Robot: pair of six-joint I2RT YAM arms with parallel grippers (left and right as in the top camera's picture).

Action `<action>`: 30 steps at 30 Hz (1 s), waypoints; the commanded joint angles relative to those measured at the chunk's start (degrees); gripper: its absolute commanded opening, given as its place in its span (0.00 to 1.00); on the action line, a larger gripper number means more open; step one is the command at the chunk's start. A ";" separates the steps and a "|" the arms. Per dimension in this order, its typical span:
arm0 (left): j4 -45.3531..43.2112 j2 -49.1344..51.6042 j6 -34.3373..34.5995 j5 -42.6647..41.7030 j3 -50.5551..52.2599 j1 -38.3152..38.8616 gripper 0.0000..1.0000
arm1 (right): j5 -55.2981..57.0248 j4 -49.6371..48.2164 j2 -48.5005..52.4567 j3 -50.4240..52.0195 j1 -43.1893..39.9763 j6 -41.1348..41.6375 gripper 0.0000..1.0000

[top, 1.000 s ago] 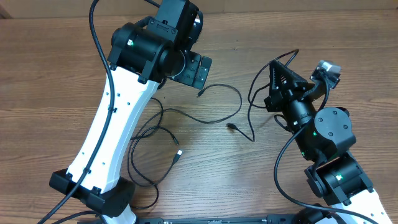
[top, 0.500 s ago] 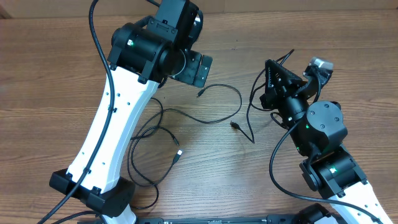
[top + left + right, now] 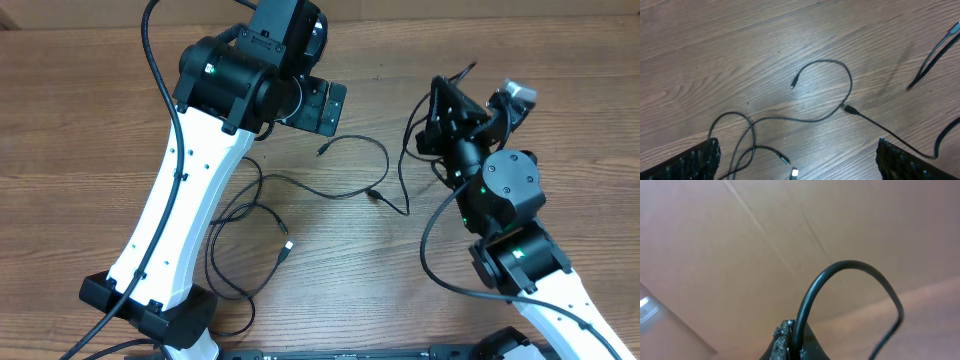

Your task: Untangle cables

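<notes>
Overhead | thin black cables [image 3: 825,61] loop on wood-grain table [image 3: 80,150] | right claw [image 3: 790,335] pinches one | left claw [image 3: 320,106] wide

Brown wood-grain table [image 3: 70,130], long plank seams

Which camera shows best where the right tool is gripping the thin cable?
The right wrist view: the cable rises in an arch out of the shut right tool. Overhead shows that tool from above, the grip itself hidden, with the cable trailing toward its plug. The left wrist view shows just the plug end.
</notes>
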State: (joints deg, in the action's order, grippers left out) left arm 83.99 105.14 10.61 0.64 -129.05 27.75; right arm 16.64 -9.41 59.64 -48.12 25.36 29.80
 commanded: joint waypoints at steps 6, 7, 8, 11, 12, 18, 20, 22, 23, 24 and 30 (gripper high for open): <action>-0.24 0.52 0.79 -0.66 -0.44 0.02 1.00 | -0.04 -10.58 5.79 -1.86 -8.90 2.71 0.04; -0.22 0.52 0.79 -0.66 -0.44 0.02 0.99 | -1.51 -11.37 6.16 -1.86 -10.08 4.85 0.04; -0.24 0.52 0.79 -0.66 -0.44 0.02 1.00 | -3.48 -12.46 6.51 -1.86 -11.45 7.04 0.04; -0.22 0.52 0.79 -0.66 -0.44 0.02 0.99 | -7.80 -15.21 7.28 -1.86 -14.16 12.81 0.04; -0.24 0.52 0.79 -0.66 -0.44 0.02 0.99 | -9.42 -16.44 7.58 -1.86 -14.84 15.06 0.04; -0.22 0.52 0.79 -0.66 -0.44 0.02 1.00 | -13.97 -26.77 10.51 -1.86 -15.37 19.89 0.04; -0.24 0.52 0.79 -0.66 -0.44 0.02 1.00 | -13.70 -29.68 12.55 -1.86 -15.37 21.40 0.04; -0.22 0.52 0.79 -0.66 -0.44 0.02 1.00 | -13.25 -32.30 15.26 -1.86 -15.39 23.02 0.04; -0.24 0.52 0.81 -0.66 -0.44 0.02 1.00 | -12.81 -34.07 17.11 -1.86 -15.39 23.80 0.04; -0.24 0.52 0.79 -0.66 -0.44 0.02 1.00 | -12.70 -35.65 18.84 -1.88 -15.39 24.46 0.04; -0.24 0.52 0.79 -0.66 -0.44 0.02 0.99 | -14.29 -47.95 30.40 -1.90 -15.30 31.52 0.04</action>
State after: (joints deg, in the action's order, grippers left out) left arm 83.96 105.14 10.61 0.62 -129.05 27.75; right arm 3.84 -54.04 86.48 -48.75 10.13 55.75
